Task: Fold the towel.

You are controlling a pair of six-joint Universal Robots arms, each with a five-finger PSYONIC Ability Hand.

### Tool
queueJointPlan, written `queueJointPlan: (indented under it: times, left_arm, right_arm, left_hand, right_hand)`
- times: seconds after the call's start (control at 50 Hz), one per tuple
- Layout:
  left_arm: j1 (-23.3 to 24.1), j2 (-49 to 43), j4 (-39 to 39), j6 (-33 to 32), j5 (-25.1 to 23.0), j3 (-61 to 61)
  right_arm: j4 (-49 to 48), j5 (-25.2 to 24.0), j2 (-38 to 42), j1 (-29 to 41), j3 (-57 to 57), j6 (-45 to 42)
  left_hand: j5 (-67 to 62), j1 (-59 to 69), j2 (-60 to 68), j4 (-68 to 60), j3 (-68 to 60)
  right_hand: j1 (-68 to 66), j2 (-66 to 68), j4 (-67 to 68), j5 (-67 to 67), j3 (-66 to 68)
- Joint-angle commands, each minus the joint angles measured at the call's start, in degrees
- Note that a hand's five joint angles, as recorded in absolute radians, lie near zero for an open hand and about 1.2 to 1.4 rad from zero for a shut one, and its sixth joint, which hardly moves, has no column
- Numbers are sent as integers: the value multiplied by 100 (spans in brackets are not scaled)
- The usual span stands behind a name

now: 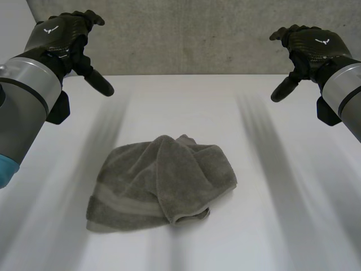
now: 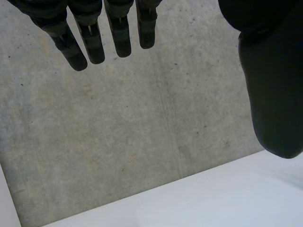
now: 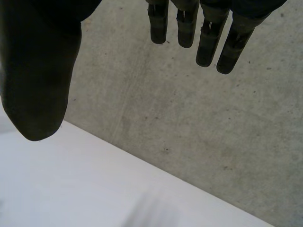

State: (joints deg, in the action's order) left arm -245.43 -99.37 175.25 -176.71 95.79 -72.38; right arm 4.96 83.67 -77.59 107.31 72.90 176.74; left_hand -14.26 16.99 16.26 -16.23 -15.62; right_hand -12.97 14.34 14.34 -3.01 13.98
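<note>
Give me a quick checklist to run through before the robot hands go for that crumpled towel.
1. Is the left robot hand open and empty: ok.
2. Is the right robot hand open and empty: ok.
3. Are both apart from the towel: ok, they hang above the far side of the table.
4. Is the towel spread flat: not ok, it is bunched in a heap.
5. Can its corners be found: cannot tell, folds hide them.

a bare test room or lab: a plain white desk against a rough grey concrete wall
</note>
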Motion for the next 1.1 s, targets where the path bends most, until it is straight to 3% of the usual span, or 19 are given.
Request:
queueJointPlan:
  times: [0.02, 0.14, 0.22, 0.3, 0.38, 0.5, 0.62, 0.72, 0.9, 0.92, 0.94, 0.96, 1.0, 1.02, 1.04, 1.1]
  left_arm:
    - [48, -74, -201, -74, -61, -39]
    - [171, -355, -448, -91, -69, -30]
    - [530, -706, -623, -135, -122, -100]
    - [1005, -1075, -1053, -319, -254, -275]
    - [1138, -1103, -1142, -469, -245, -643]
    - [1182, -1120, -389, -460, -254, -1373]
    - [1226, -1392, 762, -505, -184, -1840]
    - [1314, -1541, 1133, -505, -175, -1867]
    - [1481, -1779, 1187, -487, -210, -1779]
    - [1550, -1832, 1213, -487, -210, -1770]
    - [1612, -1884, 1248, -487, -201, -1762]
    - [1613, -1885, 1248, -487, -201, -1762]
    - [1691, -1946, 1370, -513, -97, -1744]
    - [1692, -1946, 1371, -513, -96, -1744]
    - [1709, -1938, 1432, -531, -35, -1727]
    - [1744, -1806, 1407, -540, 18, -1595]
  right_arm:
    - [-424, 202, -55, -17, 172, -26]
    - [-1162, 247, -90, -35, 488, -52]
    - [-1296, 194, -90, -26, 471, -166]
    - [-763, -130, 6, -18, 436, -849]
    - [-41, -456, 216, 53, 672, -1676]
    - [128, -729, 455, 369, 1244, -1863]
    - [-698, -914, 727, 677, 1965, -1854]
    - [-1261, -887, 1290, 888, 2158, -1845]
    - [-1665, -817, 2027, 1151, 1974, -1819]
    - [-1674, -782, 2054, 1151, 1948, -1740]
    - [-1674, -782, 2054, 1151, 1948, -1740]
    - [-1683, -730, 2054, 1134, 1921, -1600]
    - [-1691, -686, 2028, 1099, 1895, -1425]
    - [-1683, -650, 1950, 1064, 1843, -1240]
    - [-1683, -650, 1949, 1064, 1842, -1239]
    - [-1630, -641, 1395, 1020, 1763, -992]
  left_hand:
    - [1135, -409, -336, 333, 272]
    - [950, -223, -151, 147, 87]
    - [379, 347, 420, -423, -484]
    - [243, 483, 556, -559, -620]
    - [243, 483, 556, -559, -620]
    - [344, 383, 455, -459, -519]
    - [361, 366, 438, -442, -502]
    - [344, 382, 455, -458, -519]
    - [-278, 1005, 1077, -1081, -1141]
    - [-778, 1504, 1577, -1580, -1641]
    - [-1715, 2442, 2514, -2518, -2578]
    - [-1725, 2451, 2524, -2527, -2588]
    - [-4286, 5013, 5085, -5089, -5149]
    - [-4298, 5025, 5097, -5101, -5161]
    - [-5347, 6074, 6146, -6150, -6211]
    - [-5574, 6301, 6374, -6377, -6438]
  right_hand:
    - [297, -434, -434, 301, -398]
    - [297, -434, -434, 301, -398]
    - [297, -434, -434, 301, -398]
    - [297, -434, -434, 301, -398]
    - [297, -434, -434, 301, -398]
    - [297, -434, -434, 301, -398]
    - [297, -434, -434, 301, -398]
    - [103, -240, -240, 107, -204]
    - [-3757, 3620, 3620, -3753, 3657]
    - [-4881, 4744, 4744, -4877, 4780]
    - [-4892, 4756, 4756, -4889, 4792]
    - [-6091, 5955, 5955, -6088, 5991]
    - [-6697, 6560, 6560, -6693, 6596]
    - [-6703, 6566, 6566, -6699, 6602]
    - [-6703, 6566, 6566, -6699, 6602]
    - [-6703, 6566, 6566, -6699, 6602]
